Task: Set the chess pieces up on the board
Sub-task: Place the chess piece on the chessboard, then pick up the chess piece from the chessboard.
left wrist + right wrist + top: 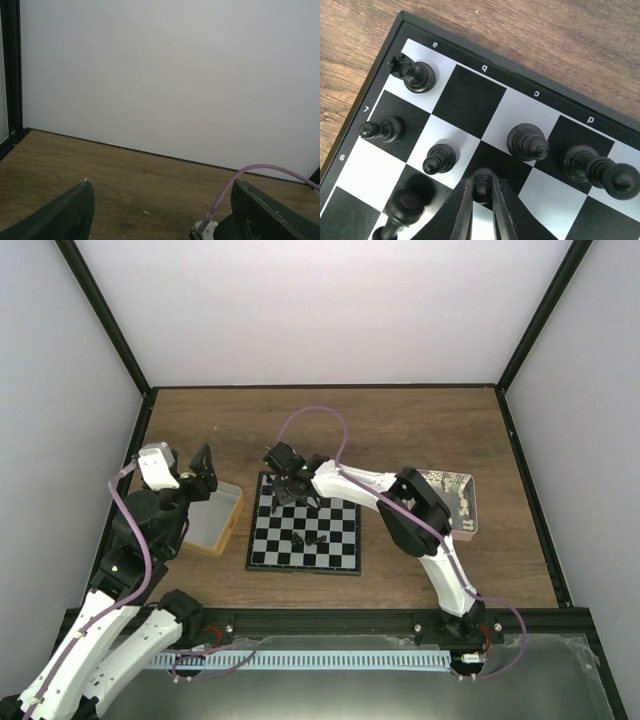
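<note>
Right claw (482, 181): pinched shut on a small black pawn (482, 189), low over a dark square; whether the pawn touches the square cannot be told.
Chess pieces (527, 141): several stand on squares around the claw; a rook (416, 76) fills the corner by the letter a.
Board (469, 100): flat on the wooden surface (545, 30).
Left claw (161, 187): spread wide, raised by the yellow-rimmed tray (215, 522), well apart from the board.
</note>
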Motion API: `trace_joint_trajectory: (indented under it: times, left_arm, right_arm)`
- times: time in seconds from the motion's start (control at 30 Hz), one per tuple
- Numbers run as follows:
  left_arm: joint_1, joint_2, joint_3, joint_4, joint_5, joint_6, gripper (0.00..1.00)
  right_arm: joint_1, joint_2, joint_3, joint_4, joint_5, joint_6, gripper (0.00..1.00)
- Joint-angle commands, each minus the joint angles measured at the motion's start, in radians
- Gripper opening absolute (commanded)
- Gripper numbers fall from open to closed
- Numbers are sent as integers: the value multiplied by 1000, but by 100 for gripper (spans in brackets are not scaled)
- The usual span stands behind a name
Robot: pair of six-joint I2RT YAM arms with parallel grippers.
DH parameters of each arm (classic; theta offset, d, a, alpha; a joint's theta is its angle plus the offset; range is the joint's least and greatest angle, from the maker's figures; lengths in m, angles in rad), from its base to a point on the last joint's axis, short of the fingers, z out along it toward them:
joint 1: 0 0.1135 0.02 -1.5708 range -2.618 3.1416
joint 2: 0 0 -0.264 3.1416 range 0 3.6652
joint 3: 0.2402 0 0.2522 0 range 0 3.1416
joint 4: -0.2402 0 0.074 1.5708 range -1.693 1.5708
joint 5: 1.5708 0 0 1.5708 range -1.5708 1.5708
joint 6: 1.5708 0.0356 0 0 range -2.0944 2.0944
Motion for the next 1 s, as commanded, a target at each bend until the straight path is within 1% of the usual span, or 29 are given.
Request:
trace_joint_trajectory:
  times: [0.0, 0.23, 0.37, 0.5, 0.6, 0.73, 0.83, 0.97]
  left_arm:
    - [7, -2, -7, 3, 0, 0, 76]
    - [7, -2, -8, 3, 1, -1, 76]
    - [8, 0, -7, 3, 2, -2, 76]
    - [8, 6, -9, 4, 2, -2, 76]
    - [8, 18, -10, 5, 6, -4, 76]
    - [8, 57, -10, 2, 21, -32, 77]
    - [8, 111, -2, -35, 21, -118, 76]
    - [8, 225, -1, -99, 64, -243, 75]
  right_arm:
    - [-5, 1, 35, -27, 6, -4, 14]
    - [-6, -9, 35, -48, 24, 3, 13]
    - [-5, -21, 35, -41, 13, 5, 14]
    - [-5, -61, 29, -32, -5, 13, 21]
    - [-5, -120, 2, -17, -7, 25, 26]
    - [-8, -243, -103, 44, 6, 63, 30]
    - [-11, -345, -219, 101, 9, 94, 31]
    - [-14, -468, -386, 186, 14, 123, 32]
